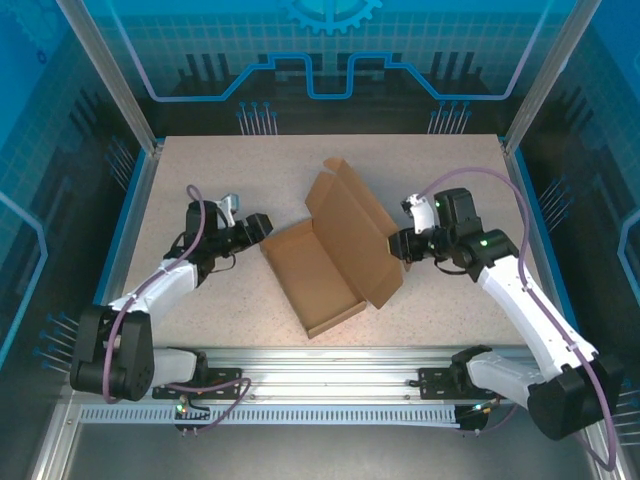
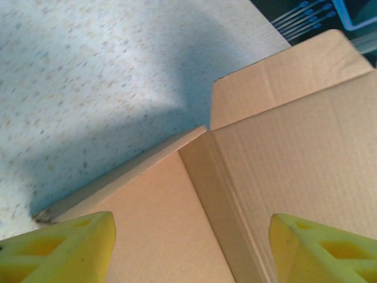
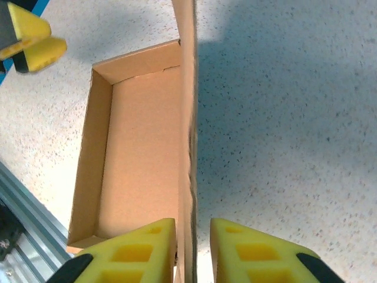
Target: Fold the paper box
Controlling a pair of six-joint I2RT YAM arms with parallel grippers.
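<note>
The paper box (image 1: 318, 272), plain brown cardboard, lies mid-table as a shallow tray with its lid (image 1: 352, 222) raised at an angle. My right gripper (image 1: 397, 247) is at the lid's right edge. In the right wrist view its yellow fingers (image 3: 136, 247) are narrowed onto the upright lid panel (image 3: 188, 118), one pad on each side, with the gripper (image 3: 193, 250) astride the edge. My left gripper (image 1: 262, 226) hovers at the tray's far left corner. It (image 2: 191, 253) stands open over the box floor (image 2: 159, 230) and the lid hinge, holding nothing.
The speckled table (image 1: 200, 170) has free room left, right and behind the box. An aluminium rail (image 1: 330, 362) runs along the near edge, close to the tray's front corner. Blue enclosure walls (image 1: 135, 190) border the table sides.
</note>
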